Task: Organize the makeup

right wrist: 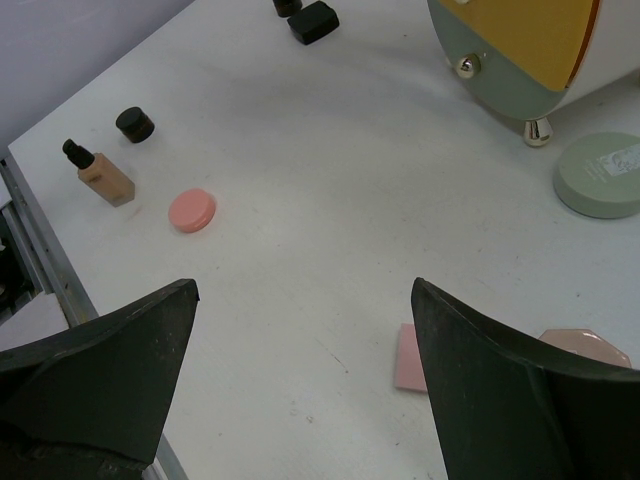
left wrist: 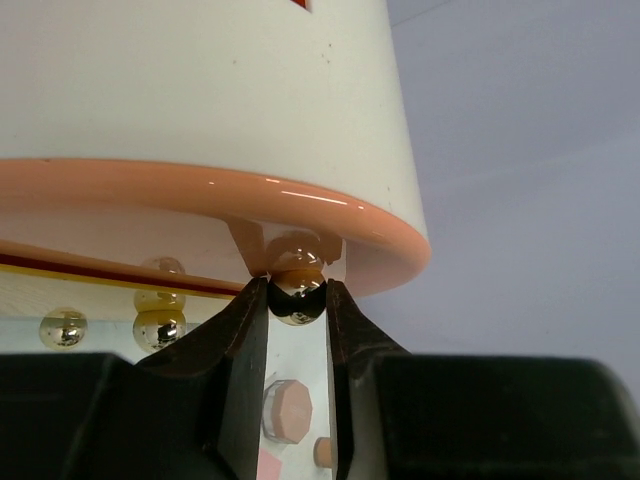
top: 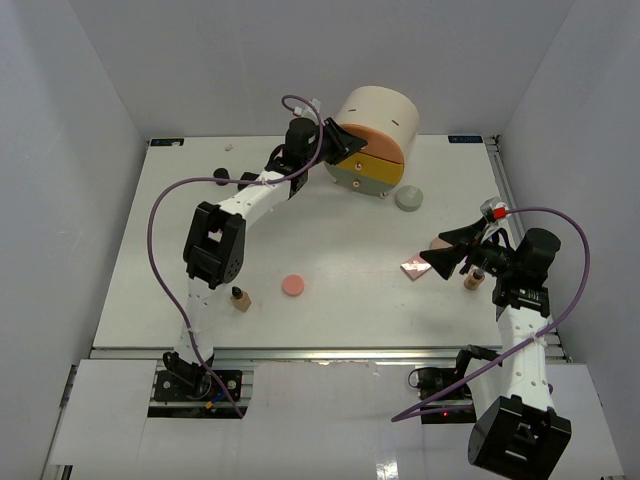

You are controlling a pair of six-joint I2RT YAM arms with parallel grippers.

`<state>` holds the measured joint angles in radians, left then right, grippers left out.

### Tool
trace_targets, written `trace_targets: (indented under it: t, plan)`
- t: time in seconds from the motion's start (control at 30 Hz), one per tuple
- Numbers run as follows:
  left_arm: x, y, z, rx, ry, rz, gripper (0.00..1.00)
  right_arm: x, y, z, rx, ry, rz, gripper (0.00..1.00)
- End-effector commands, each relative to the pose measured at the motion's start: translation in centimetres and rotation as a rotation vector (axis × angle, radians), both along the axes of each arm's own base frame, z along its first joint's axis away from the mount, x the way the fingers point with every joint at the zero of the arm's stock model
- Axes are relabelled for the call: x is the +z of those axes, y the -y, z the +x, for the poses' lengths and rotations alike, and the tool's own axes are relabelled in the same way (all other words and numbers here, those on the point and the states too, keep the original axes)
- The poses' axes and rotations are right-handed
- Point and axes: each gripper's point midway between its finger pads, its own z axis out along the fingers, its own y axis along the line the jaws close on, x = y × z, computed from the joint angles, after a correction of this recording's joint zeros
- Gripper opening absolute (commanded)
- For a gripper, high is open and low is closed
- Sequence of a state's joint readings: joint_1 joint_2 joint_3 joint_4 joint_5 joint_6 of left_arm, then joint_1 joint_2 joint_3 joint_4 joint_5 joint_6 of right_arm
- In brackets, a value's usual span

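Observation:
My left gripper is at the front of the cream cylindrical box. In the left wrist view it is shut on the shiny round knob of the orange drawer. My right gripper is open and empty, well above the table. The pink square palette and a tan compact lie by its right finger. On the table lie a pink round compact, a grey-green compact, a brown bottle, a second bottle and a black jar.
The box also has yellow and grey drawers and stands on small metal feet. Two more black jars sit left of the box. White walls enclose the table; its front rail runs along the near edge.

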<state>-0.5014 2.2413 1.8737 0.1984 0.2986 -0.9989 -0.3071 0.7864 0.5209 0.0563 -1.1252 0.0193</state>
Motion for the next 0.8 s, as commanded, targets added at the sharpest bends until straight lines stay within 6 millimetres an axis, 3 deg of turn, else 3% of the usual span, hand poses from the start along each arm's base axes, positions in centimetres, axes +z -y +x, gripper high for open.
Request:
trace_targets:
  t: [0.0,0.27,0.53,0.77]
  plan:
    - [1.3,-0.1,0.0,0.005,0.007,-0.005,0.25,1.4,-0.1,0.3,0.009,0.060,-0.016,0.93]
    - [2.7,-0.8,-3.7,-0.083,0.049,0.010,0.10,1.4,0.0,0.3,0.006,0.064,-0.017,0.93]
    - [3.4,-3.1,-9.2,-0.126,0.074,0.014,0.08,1.4,-0.2,0.1,0.016,0.067,-0.008,0.93]
    - [3.2,-3.2,-10.6,-0.154,0.065,0.002,0.14,1.5,-0.6,-0.4,0.047,0.078,-0.001,0.93]
